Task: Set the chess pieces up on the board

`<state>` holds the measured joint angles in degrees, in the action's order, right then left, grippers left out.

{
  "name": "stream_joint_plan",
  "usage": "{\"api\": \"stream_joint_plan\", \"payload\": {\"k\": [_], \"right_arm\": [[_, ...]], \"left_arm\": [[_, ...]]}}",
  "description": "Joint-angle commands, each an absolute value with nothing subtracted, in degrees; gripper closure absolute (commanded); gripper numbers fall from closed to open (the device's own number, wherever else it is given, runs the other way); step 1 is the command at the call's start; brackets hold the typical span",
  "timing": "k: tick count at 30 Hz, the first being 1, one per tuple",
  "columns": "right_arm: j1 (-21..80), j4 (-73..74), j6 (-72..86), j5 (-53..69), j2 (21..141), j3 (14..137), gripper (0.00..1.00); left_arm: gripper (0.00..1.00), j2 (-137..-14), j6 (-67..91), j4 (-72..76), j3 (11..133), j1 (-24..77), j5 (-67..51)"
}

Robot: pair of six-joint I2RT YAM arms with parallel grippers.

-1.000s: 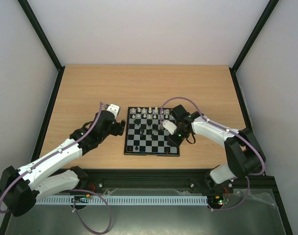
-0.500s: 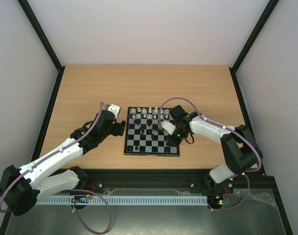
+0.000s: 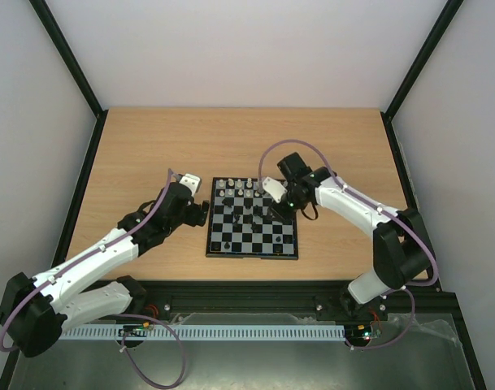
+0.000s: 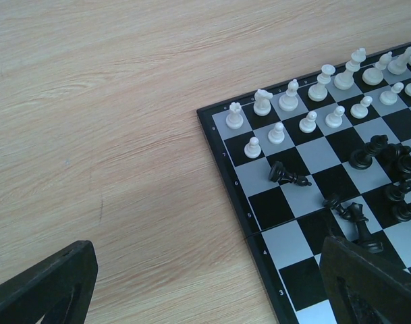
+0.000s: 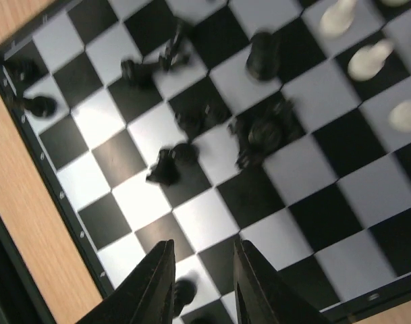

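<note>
While our right gripper (image 5: 203, 250) hangs slightly open over the board (image 5: 306, 165), the tipped black pieces (image 5: 262, 131) lie just ahead, we think. Our left gripper (image 4: 205, 260), wide open, sits farther off.

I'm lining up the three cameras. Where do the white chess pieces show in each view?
Top external: the white chess pieces line the board's far edge.
Left wrist: white chess pieces upper right, two rows.
Right wrist: white chess pieces blurred, top right corner.
Shared landmark: the toppled black pieces mid-board.
</note>
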<state>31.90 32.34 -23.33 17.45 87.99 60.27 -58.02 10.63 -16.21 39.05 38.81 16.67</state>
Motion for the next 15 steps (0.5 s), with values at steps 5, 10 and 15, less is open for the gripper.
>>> {"api": "stream_joint_plan", "payload": {"k": [5, 10, 15], "right_arm": [[31.9, 34.0, -19.6, 14.7, 94.9, 69.3, 0.76], [32.1, 32.8, -18.4, 15.0, 99.4, 73.6, 0.74], [32.4, 33.4, -17.7, 17.0, 104.9, 78.0, 0.66]], "left_arm": [[0.07, -58.0, 10.3, -17.4, 39.7, 38.4, 15.9], [0.07, -58.1, 10.5, -17.4, 39.7, 38.4, 15.9], [0.07, -58.1, 10.6, -17.5, 39.7, 38.4, 16.3]]}}
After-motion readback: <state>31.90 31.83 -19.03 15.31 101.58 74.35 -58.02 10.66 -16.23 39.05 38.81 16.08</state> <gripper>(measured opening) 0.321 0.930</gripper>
